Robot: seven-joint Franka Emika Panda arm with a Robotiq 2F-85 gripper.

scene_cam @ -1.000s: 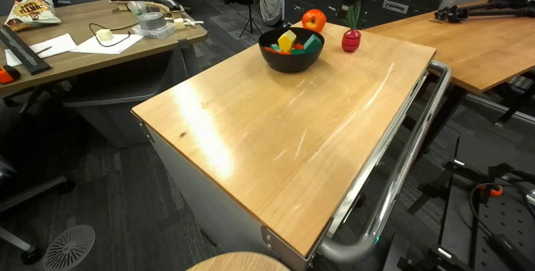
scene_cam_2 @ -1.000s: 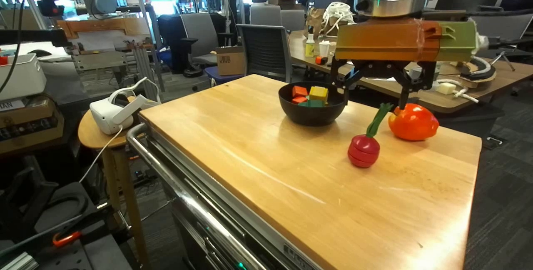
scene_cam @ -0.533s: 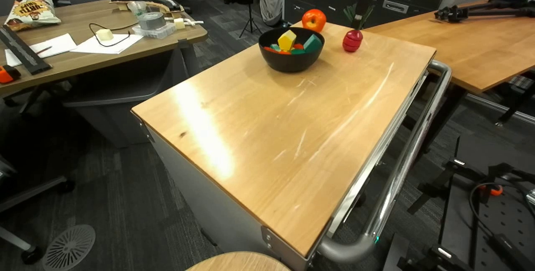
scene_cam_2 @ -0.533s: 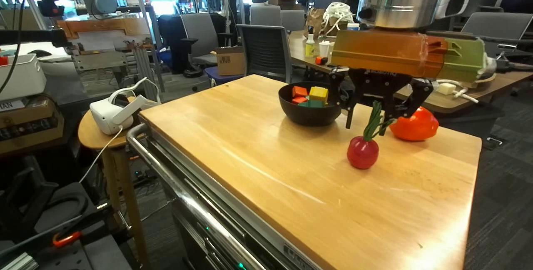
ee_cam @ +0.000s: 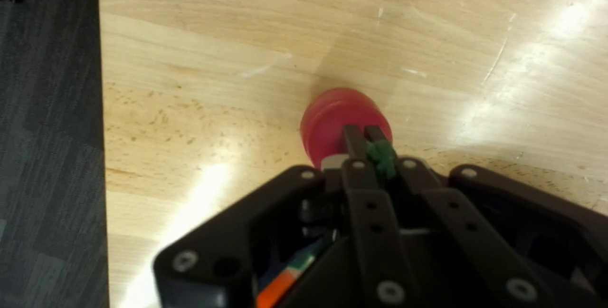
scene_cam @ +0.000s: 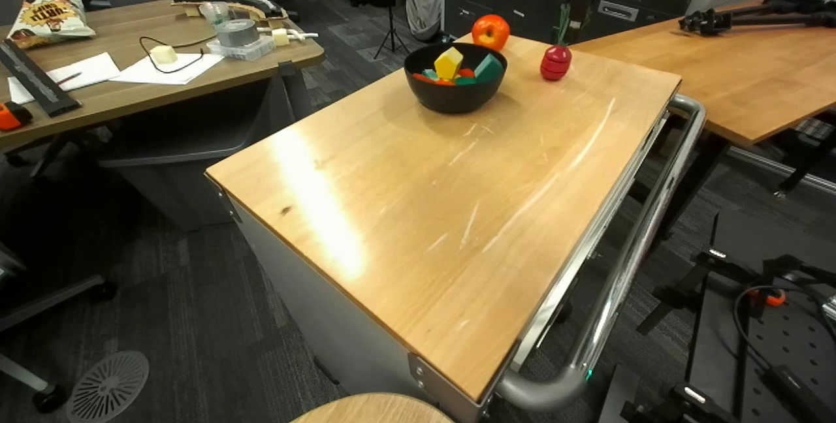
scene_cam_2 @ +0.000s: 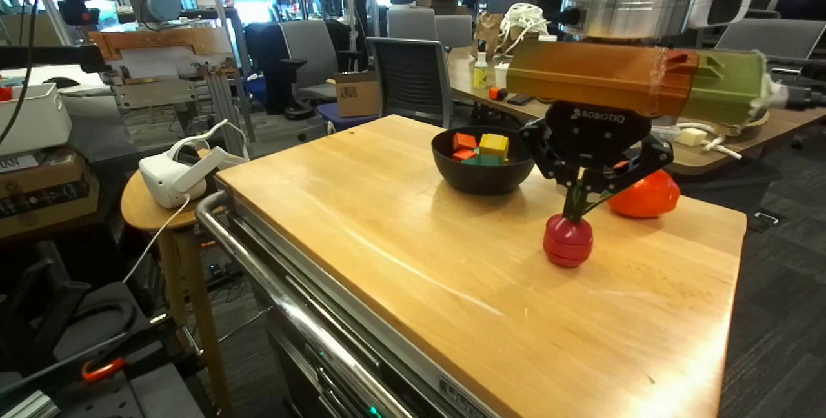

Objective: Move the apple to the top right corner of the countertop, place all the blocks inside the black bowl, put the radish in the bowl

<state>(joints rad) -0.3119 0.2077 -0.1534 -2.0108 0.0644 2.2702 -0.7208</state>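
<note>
Radish (scene_cam_2: 568, 242) nearest me in an exterior view, its leaves (scene_cam_2: 573, 208) pinched between my jaws, which stand nearly together; it still rests on the bench (scene_cam_2: 387, 211). Behind sits the apple (scene_cam_2: 645, 196), then the black bowl (scene_cam_2: 481, 180) holding red, yellow and green blocks (scene_cam_2: 493, 146).

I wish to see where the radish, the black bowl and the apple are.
Radish (ee_cam: 328, 119), wrist view: its red body.
Black bowl (scene_cam_2: 483, 179), in an exterior view: outer wall.
Apple (scene_cam: 488, 32), in an exterior view: its skin.
</note>
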